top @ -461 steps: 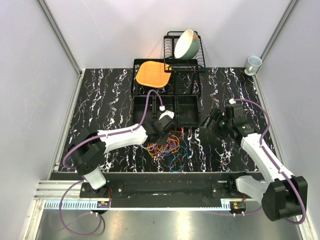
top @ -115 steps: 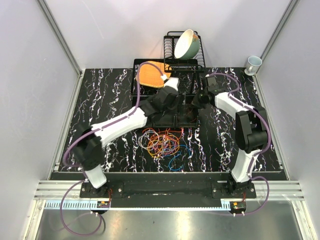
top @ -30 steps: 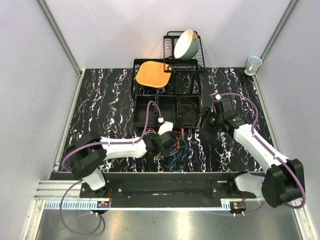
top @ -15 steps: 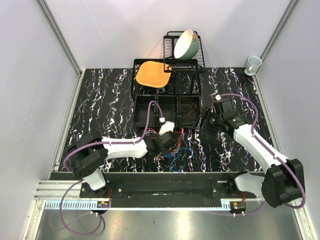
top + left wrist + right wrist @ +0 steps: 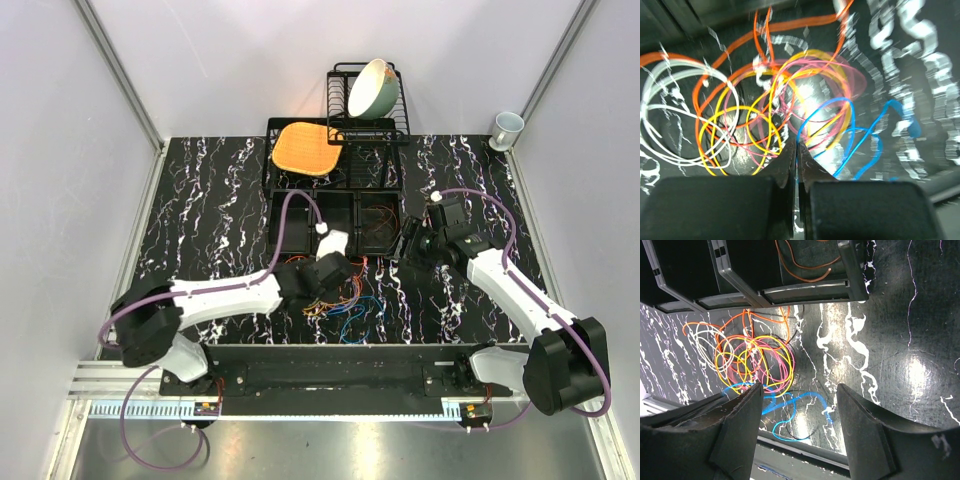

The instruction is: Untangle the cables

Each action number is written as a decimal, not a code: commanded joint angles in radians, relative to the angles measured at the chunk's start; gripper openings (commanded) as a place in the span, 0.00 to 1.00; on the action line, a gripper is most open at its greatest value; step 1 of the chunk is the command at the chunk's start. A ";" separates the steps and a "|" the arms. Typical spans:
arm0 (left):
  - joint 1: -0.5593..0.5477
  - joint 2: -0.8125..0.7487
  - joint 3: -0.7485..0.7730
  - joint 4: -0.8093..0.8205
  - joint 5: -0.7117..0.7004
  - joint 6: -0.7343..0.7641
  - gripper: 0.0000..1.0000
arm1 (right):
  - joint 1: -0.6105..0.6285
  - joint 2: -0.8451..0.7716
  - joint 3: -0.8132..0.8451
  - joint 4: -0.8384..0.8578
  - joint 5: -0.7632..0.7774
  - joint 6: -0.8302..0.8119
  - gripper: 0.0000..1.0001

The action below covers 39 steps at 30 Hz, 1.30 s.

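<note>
**Inspector:** Position of the cables (image 5: 328, 297)?

**Assessor:** Heaped on the table (image 5: 200, 210) at lower centre of the overhead frame, just below the black tray (image 5: 790, 294). 1 orange cable (image 5: 807, 264) lies apart from the heap, in the tray's right compartment.

**Inspector:** Heading?

**Assessor:** They are loops, so there is no true heading. The orange, white, yellow and pink clump sits nearest the tray. The blue strands (image 5: 805, 395) trail toward the overhead frame's lower right. I judge that line to be the heap's long axis.

**Inspector:** Hands?

**Assessor:** The left gripper (image 5: 796, 148) is over the heap with its jaws pressed together. The view is blurred, so I cannot tell whether a strand is pinched. The right gripper (image 5: 798, 390) stands right of the heap and apart from it, jaws wide, holding nothing.

**Inspector:** Nearer arm?

**Assessor:** The left arm. The heap lies directly beyond its tips, so the next pull is likely its job.
</note>
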 commanded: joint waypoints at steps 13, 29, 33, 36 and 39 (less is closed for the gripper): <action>0.009 -0.410 0.348 -0.214 -0.214 0.305 0.02 | 0.006 -0.136 0.106 0.013 -0.019 0.012 0.67; 0.038 -0.478 0.139 -0.076 0.280 0.369 0.01 | 0.008 -0.200 -0.005 0.544 -0.717 0.135 0.72; 0.043 -0.461 0.187 -0.088 0.368 0.365 0.01 | 0.008 -0.166 0.000 0.659 -0.800 0.195 0.72; 0.049 -0.452 0.214 -0.095 0.374 0.359 0.01 | 0.009 -0.150 0.012 0.677 -0.834 0.193 0.68; 0.059 -0.441 0.233 -0.099 0.363 0.353 0.01 | 0.014 -0.143 0.004 0.691 -0.863 0.195 0.68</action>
